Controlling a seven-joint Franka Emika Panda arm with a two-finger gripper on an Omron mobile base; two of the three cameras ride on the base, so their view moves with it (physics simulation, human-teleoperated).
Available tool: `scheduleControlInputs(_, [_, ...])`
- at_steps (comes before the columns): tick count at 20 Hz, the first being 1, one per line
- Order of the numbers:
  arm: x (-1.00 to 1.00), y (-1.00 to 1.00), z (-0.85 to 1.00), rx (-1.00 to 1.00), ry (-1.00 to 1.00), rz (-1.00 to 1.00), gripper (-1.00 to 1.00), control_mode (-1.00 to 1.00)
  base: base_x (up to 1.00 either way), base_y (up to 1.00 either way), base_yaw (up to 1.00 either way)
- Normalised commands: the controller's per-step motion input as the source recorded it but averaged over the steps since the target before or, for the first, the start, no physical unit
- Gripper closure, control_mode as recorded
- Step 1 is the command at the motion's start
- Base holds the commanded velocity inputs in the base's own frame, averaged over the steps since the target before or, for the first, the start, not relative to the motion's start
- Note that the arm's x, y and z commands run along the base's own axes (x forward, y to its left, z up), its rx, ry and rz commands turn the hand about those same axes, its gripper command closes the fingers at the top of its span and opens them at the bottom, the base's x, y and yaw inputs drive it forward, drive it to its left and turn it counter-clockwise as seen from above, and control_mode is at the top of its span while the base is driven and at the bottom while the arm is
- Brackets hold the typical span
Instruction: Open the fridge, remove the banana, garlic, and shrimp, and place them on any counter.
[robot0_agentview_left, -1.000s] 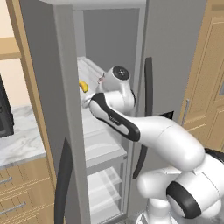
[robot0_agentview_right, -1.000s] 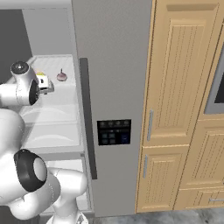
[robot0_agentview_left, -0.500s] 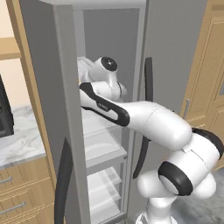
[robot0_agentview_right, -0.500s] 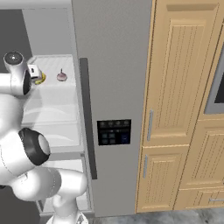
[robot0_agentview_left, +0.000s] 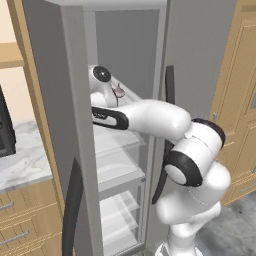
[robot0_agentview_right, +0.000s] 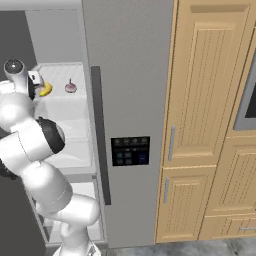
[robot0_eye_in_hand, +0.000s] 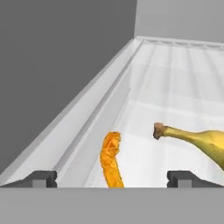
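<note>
Shrimp (robot0_eye_in_hand: 111, 159) lay on the white top shelf (robot0_eye_in_hand: 175, 87) of the open fridge (robot0_agentview_right: 130, 100), between the 2 spread fingertips (robot0_eye_in_hand: 41, 178) of the empty gripper (robot0_eye_in_hand: 111, 178). Just beside it, the banana (robot0_eye_in_hand: 199, 141) rested on the same shelf, its stem end toward the shrimp but apart from it. Farther along that shelf sat the garlic (robot0_agentview_right: 70, 87).

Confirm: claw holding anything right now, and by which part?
Nothing held. The claw is open on the fridge shelf, shrimp lying loose between its tips, banana alongside.
</note>
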Motion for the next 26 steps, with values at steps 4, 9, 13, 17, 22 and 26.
scheduleControlInputs(4, [0.6,0.41,0.0,-0.02,0.0,-0.03,-1.0,-1.0,0.0,0.0,0.0])
scheduleControlInputs(9, [0.35,0.13,-0.07,-0.07,0.01,-0.09,-1.0,-1.0,0.0,0.0,0.0])
scheduleControlInputs(13, [-0.01,0.0,-0.21,-0.06,0.0,-0.09,-1.0,-1.0,0.0,0.0,0.0])
scheduleControlInputs(17, [-0.16,0.0,-0.21,-0.01,0.0,-0.06,-1.0,-1.0,0.0,0.0,0.0])
scheduleControlInputs(22, [-0.25,-0.03,-0.2,0.0,0.0,-0.04,-1.0,-1.0,0.0,0.0,0.0])
scheduleControlInputs(26, [-0.17,-0.01,-0.33,0.0,0.06,0.0,-1.0,-1.0,0.0,0.0,0.0])
